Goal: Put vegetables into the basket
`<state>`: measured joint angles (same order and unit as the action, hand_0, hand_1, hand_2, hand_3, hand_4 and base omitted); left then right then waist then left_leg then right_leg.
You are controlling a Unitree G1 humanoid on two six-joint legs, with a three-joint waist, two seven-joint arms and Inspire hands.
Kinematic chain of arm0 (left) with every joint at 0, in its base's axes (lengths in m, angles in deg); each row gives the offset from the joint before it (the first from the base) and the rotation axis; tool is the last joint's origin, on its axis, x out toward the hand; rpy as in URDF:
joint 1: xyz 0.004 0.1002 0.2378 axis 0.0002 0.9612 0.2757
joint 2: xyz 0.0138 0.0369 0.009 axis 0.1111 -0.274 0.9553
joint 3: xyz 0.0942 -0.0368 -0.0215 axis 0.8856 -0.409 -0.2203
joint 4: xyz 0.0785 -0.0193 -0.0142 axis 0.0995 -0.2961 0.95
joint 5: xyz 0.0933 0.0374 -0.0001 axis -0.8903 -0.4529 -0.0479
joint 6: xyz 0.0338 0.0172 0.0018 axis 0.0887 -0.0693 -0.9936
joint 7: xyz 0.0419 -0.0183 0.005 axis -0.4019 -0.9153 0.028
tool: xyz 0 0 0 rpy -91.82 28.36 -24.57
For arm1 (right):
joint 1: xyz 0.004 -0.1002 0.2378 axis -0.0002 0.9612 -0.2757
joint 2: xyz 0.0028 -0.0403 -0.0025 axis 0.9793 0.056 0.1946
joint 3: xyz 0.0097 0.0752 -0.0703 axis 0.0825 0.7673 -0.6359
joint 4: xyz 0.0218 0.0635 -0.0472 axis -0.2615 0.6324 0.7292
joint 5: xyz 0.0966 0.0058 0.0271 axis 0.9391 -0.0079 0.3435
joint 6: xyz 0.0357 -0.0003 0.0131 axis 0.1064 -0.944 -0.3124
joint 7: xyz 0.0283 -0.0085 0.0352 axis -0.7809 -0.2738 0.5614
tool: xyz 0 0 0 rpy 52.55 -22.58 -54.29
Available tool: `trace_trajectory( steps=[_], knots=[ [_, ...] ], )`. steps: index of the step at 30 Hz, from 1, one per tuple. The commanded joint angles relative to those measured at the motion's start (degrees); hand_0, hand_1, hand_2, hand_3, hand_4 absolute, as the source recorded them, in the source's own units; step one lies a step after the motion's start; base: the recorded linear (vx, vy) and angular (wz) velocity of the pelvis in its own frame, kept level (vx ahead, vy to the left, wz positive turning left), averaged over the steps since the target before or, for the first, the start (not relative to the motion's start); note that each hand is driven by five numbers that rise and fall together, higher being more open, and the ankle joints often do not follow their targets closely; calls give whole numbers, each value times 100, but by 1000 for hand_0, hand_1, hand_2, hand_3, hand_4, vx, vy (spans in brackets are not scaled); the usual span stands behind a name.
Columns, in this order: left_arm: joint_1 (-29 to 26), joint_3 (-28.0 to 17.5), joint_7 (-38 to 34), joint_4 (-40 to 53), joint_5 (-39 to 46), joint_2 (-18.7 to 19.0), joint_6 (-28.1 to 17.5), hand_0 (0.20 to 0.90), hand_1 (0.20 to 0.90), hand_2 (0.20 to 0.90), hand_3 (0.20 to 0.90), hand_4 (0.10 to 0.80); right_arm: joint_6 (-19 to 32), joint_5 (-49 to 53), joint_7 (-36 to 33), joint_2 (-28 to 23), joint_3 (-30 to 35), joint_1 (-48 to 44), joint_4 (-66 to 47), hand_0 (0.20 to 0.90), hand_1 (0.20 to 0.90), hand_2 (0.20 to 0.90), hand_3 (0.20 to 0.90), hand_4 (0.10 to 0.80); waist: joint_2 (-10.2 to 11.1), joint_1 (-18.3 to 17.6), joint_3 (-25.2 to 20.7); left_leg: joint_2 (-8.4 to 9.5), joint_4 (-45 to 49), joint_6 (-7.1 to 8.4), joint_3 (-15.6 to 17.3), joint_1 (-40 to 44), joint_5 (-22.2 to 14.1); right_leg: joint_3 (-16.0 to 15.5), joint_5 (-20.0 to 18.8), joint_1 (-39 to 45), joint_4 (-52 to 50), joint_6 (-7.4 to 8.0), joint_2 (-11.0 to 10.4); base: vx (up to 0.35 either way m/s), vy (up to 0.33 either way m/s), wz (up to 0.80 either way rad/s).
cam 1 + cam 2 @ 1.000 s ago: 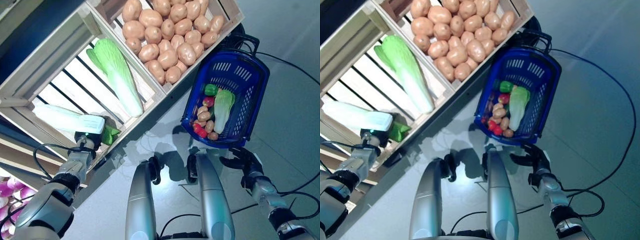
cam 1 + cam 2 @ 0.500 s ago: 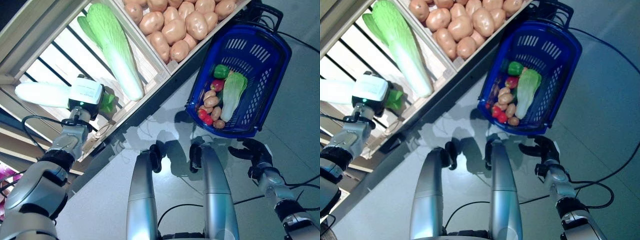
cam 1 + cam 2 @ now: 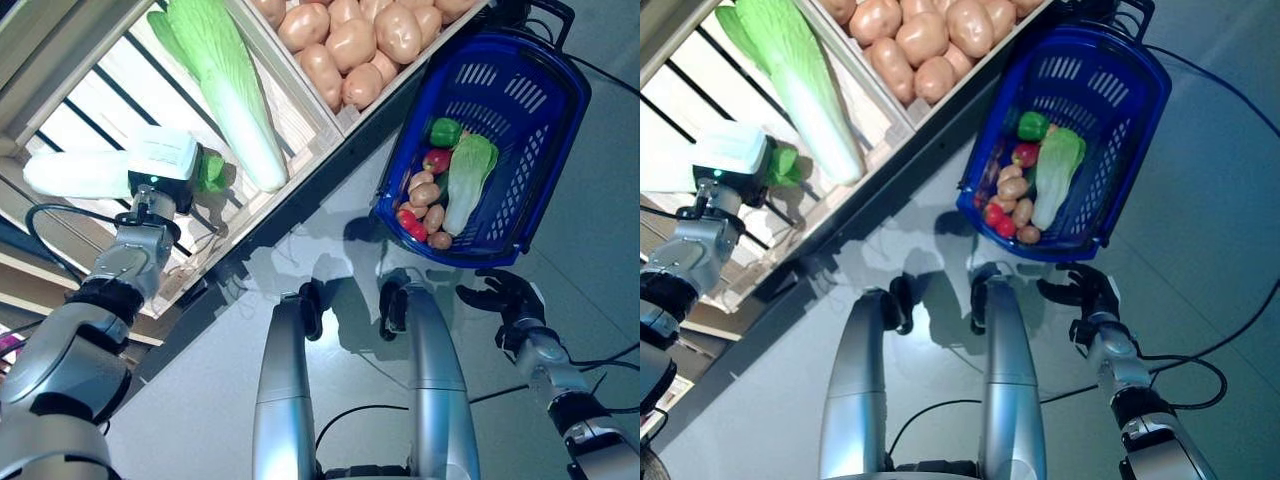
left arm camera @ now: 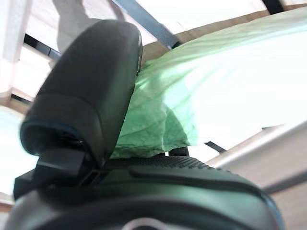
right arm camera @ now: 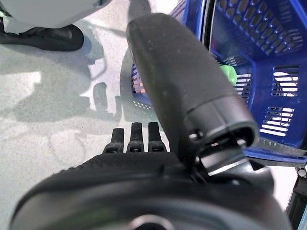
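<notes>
A pale Chinese cabbage [image 3: 75,173] with a green leafy end [image 4: 216,86] lies on the slats of the wooden crate [image 3: 300,85]. My left hand [image 3: 158,185] rests on it near the leafy end, thumb up beside the leaves; its fingers are hidden under them. A second, larger cabbage [image 3: 225,95] lies further along the same compartment. The blue basket [image 3: 560,110] stands on the floor holding a cabbage [image 3: 465,185], a green pepper [image 3: 445,131], red vegetables and potatoes. My right hand [image 3: 508,297] hangs open and empty just below the basket.
The neighbouring crate compartment is full of potatoes [image 3: 360,40]. The crate's front edge runs diagonally between the cabbages and the basket. Grey floor lies around the basket.
The whole picture has shifted, so the camera moved. Both hands keep their places relative to the cabbage and the basket.
</notes>
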<state>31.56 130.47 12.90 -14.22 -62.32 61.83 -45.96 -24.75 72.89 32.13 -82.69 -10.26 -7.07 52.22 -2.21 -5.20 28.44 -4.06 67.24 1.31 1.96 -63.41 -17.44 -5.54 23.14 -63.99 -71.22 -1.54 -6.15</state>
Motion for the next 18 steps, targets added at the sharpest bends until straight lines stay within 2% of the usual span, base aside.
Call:
trace_trajectory(
  steps=[1,6,11,16,18],
  knots=[
    [501,60,614,-598,360,341,5,300,300,300,300,400,606,213,-177,-162,242,-32,-181,900,900,900,900,800,159,27,-62,77,-481,-529,679,741,-174,-18,-652,682,864,-128,137,-11,-38,-4],
    [455,28,500,-569,439,339,-168,300,300,300,300,400,613,187,-122,-53,179,-70,-191,900,900,900,900,800,158,20,-200,140,-1156,-403,764,1503,-48,-16,-753,1385,1477,-37,194,6,-24,-1],
    [644,-85,643,-438,744,344,-352,300,300,300,300,400,580,84,-191,138,142,123,-268,900,900,900,900,800,147,86,-504,383,-2343,-264,707,2624,288,-139,-984,2483,2518,112,128,77,-34,7],
    [1153,-531,681,-138,1130,376,-746,300,300,300,300,400,574,-12,-119,304,224,611,-292,900,900,900,900,800,129,175,-899,526,-3357,-270,603,3778,528,-268,-1121,3700,3594,145,15,158,-25,7],
    [1368,-840,732,6,1299,368,-910,300,300,300,300,400,522,-104,-62,355,279,802,-423,900,900,900,900,800,105,186,-1040,571,-3808,-284,571,4296,632,-318,-1167,4238,4052,140,-41,121,-12,0]
  ],
)
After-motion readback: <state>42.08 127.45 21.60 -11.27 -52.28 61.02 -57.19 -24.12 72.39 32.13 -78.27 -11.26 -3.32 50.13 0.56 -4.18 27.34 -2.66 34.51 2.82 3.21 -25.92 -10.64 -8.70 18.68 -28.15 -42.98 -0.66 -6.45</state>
